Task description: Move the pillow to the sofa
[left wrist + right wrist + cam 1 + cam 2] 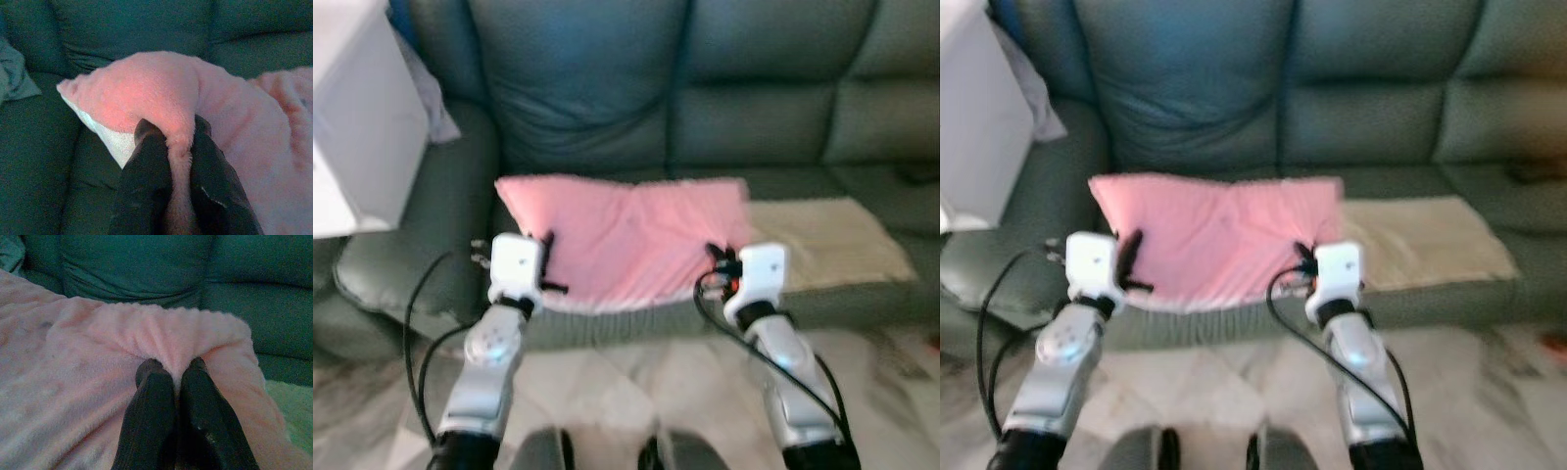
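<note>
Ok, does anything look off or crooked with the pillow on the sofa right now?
Slightly. The pink pillow sags in the middle and overhangs the sofa seat's front edge, pinched by the left gripper and right gripper at its near corners. Nothing looks spilled or damaged.

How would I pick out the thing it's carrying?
Find the dark green leather sofa. Over its seat, the left hand and right hand pinch a fluffy pink rectangular pillow. Beside it lies a flat beige mat.

Dark green sofa [754, 108], pink pillow [626, 235] on its seat, beige mat [822, 240] just beside
</note>
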### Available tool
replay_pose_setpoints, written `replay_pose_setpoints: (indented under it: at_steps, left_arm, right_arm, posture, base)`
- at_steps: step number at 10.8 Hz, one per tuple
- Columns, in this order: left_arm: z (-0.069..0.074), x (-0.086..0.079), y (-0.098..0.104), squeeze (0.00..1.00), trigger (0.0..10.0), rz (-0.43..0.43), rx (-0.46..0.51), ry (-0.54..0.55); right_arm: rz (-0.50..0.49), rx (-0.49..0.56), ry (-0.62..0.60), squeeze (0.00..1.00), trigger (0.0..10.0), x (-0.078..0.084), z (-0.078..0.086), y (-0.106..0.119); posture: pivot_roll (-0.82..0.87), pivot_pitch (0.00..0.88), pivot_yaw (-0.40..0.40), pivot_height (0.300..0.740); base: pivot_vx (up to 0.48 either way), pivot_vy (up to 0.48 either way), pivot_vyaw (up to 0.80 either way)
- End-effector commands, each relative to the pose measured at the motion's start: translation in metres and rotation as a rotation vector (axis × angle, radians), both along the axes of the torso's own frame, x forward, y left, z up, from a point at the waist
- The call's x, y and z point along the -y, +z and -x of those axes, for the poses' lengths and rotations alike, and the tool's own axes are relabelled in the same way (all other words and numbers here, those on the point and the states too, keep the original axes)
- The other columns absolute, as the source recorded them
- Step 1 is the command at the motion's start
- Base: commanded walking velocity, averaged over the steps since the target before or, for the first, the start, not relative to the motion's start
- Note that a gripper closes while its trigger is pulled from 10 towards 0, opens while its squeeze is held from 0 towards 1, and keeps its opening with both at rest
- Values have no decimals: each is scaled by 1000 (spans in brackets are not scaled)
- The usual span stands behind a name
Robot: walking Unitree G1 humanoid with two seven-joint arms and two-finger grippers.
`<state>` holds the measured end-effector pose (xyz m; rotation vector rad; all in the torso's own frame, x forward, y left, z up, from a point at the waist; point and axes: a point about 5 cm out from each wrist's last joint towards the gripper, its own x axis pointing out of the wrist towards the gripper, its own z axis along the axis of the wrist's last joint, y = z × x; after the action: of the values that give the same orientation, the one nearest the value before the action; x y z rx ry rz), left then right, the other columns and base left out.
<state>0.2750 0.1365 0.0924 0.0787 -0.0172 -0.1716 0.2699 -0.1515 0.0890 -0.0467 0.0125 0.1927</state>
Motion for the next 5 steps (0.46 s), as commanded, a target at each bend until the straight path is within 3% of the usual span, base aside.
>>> replay_pose_setpoints:
  at_steps: [1,2,5]
  left_arm:
    - [0,9,1,0,10000,24,-6,-20]
    - [-1,9,2,0,10000,12,6,-19]
    - [0,7,2,0,10000,-3,11,-14]
  right_arm:
    - [13,38,-11,0,10000,6,0,8]
    - [12,38,-11,0,10000,7,0,8]
    - [7,34,-8,0,10000,5,1,7]
  posture:
    - [-52,127,-47,740]
    - [-51,127,-47,740]
    - [-48,129,-47,740]
  base:
    - [322,356,400]
    - [315,364,0]
    - [0,0,0]
